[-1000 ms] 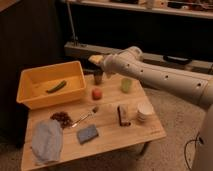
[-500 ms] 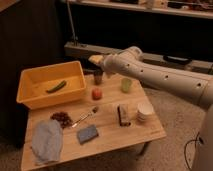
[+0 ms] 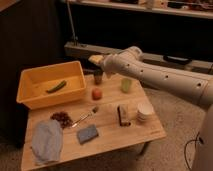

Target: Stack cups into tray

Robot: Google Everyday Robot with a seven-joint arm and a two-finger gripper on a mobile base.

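Note:
The yellow tray (image 3: 31, 94) stands at the table's back left, with a green vegetable (image 3: 56, 86) lying inside it. The dark grey-brown cup (image 3: 98, 76) stands just right of the tray. The pale green cup (image 3: 125, 85) stands further right. The whitish cup (image 3: 144, 112) sits near the table's right edge. My gripper (image 3: 96, 60) is at the end of the white arm, just above the dark cup.
A red fruit (image 3: 96, 93) lies in front of the dark cup. A cluster of dark berries (image 3: 62, 118), a spoon (image 3: 85, 117), a blue sponge (image 3: 87, 134), a grey cloth (image 3: 46, 142) and a dark brown block (image 3: 123, 115) lie on the wooden table (image 3: 115, 137).

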